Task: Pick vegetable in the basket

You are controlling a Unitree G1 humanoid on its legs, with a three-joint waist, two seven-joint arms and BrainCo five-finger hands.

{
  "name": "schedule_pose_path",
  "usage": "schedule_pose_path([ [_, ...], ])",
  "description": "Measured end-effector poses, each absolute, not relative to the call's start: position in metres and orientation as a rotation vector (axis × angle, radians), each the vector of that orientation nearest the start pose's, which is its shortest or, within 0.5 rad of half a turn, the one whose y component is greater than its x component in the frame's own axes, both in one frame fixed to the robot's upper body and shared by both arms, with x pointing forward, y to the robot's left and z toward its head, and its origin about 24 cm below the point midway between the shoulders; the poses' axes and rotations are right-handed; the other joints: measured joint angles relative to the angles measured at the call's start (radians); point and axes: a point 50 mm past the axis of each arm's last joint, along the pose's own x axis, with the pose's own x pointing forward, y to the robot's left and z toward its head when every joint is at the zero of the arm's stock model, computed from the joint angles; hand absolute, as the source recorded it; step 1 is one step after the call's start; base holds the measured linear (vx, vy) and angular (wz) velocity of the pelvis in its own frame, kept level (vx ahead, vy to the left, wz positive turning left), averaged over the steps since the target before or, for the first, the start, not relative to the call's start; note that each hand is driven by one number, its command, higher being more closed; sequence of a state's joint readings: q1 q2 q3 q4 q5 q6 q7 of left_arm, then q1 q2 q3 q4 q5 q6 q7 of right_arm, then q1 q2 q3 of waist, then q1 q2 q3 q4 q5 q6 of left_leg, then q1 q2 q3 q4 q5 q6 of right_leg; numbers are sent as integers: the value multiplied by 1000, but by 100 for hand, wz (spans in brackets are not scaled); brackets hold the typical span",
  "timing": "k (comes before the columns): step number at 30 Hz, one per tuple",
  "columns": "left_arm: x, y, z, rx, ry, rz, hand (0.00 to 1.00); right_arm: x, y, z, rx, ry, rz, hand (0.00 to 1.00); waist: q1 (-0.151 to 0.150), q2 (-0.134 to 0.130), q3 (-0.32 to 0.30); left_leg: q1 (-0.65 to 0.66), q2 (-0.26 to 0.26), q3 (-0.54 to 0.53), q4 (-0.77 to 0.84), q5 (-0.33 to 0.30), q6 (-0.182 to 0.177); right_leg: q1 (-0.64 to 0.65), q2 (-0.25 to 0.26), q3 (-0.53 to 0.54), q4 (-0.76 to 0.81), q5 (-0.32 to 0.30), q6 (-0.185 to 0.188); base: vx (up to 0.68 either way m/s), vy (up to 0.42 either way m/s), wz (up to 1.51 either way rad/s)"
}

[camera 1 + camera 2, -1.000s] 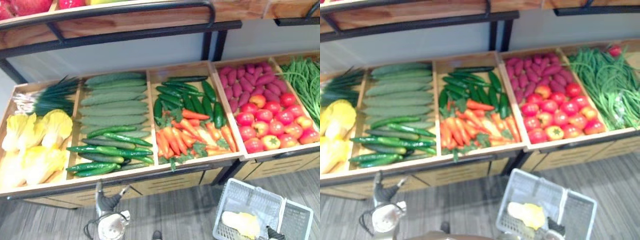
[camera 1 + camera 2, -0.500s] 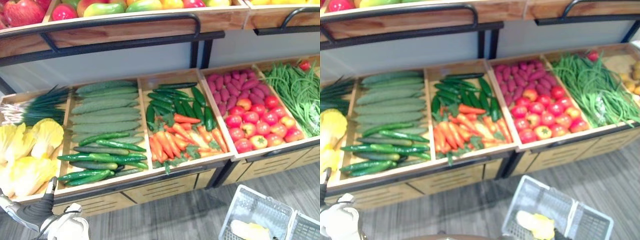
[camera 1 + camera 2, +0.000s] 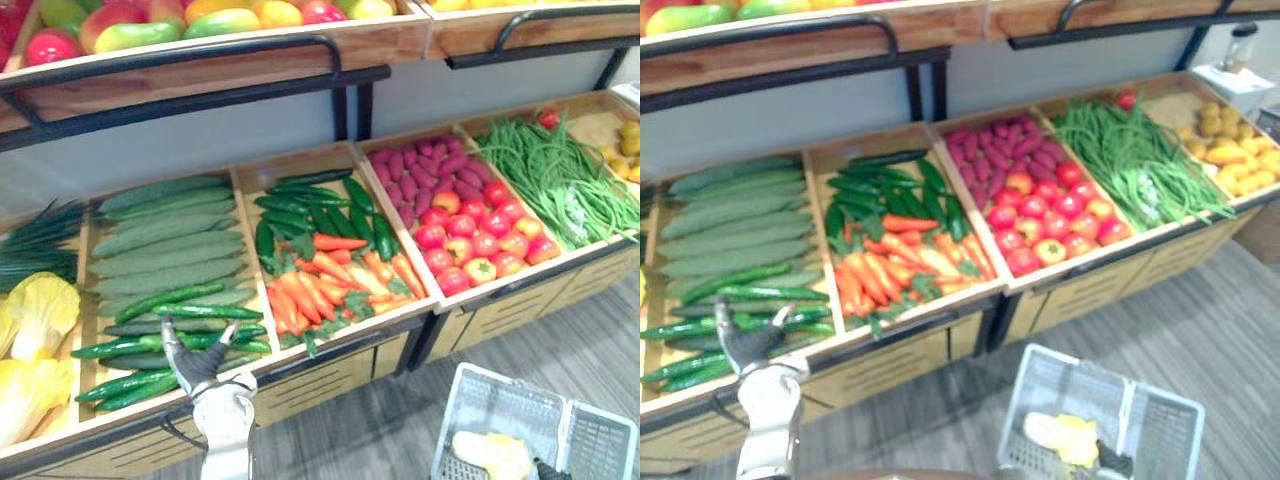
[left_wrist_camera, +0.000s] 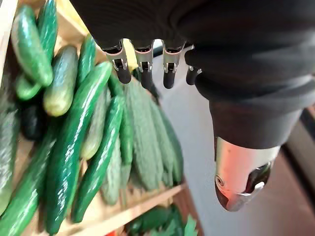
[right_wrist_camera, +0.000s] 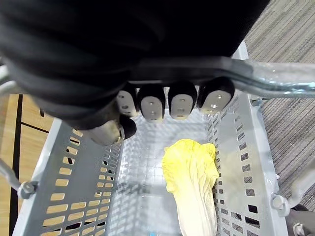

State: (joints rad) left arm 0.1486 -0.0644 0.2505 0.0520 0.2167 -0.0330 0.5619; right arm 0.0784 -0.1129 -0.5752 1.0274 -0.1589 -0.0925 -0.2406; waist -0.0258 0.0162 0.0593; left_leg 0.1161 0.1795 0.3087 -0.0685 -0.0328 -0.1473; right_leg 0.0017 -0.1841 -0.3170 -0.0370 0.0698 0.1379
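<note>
Spotter: Fingers [image 4: 122, 73] of your left hand [image 3: 195, 362] are straight and spread, holding nothing. Their dark tips hang just above the glossy dark cucumbers [image 4: 74, 142] at the front of the wooden crate [image 3: 243, 215].

Operator: Which one do I go for?

Spotter: The long one lying on top, right under the tips, looks easiest to me (its neighbours press against it on both sides, so expect them to roll). Come down across its middle, fingers on one flank and thumb [image 4: 241, 172] on the other. Close only once both sides are touched. Lift straight up before you swing, or you'll likely drag a second one over the crate's front edge.

Operator: And the paler ones behind?

Spotter: Leave those bumpy cucumbers [image 3: 170, 235] alone; they lie deeper in the crate. The carrots [image 3: 310, 285] are one compartment to your right.

Operator: Where does it go?

Spotter: Into the grey plastic basket [image 5: 64, 167]. Your right hand [image 5: 147, 44] has its fingers curled round the basket's handle [image 5: 275, 78], down at your right over the floor [image 3: 400, 430] and well apart from the crate. A yellow napa cabbage [image 5: 192, 182] already lies along its bottom, so lay the cucumber beside it, not on top.
</note>
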Motion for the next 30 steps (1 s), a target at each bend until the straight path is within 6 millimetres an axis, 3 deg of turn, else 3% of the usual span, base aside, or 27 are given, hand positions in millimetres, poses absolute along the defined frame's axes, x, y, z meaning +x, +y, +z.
schedule_pose_path([
  [6, 202, 227, -12, 231, 212, 794, 0, 80, -277, -141, -114, 996, -738, 100, -5, 23, -10, 15, 9, 60, 3, -22, -8, -17, 18, 54, -21, 10, -3, 17, -8, -29],
  [21, 218, 233, -28, 275, 312, 792, 0, 88, -275, -140, -131, 982, -713, 100, -50, 27, -9, 47, 7, 137, 37, -75, -12, -22, 26, 130, -34, 16, -1, 13, -8, -16],
  [30, 227, 228, -29, 268, 321, 782, 0, 90, -275, -139, -136, 975, -723, 100, -55, 38, -4, 62, 12, 180, 44, -93, -22, -35, 39, 174, -34, 18, 1, -16, -37, -16],
])
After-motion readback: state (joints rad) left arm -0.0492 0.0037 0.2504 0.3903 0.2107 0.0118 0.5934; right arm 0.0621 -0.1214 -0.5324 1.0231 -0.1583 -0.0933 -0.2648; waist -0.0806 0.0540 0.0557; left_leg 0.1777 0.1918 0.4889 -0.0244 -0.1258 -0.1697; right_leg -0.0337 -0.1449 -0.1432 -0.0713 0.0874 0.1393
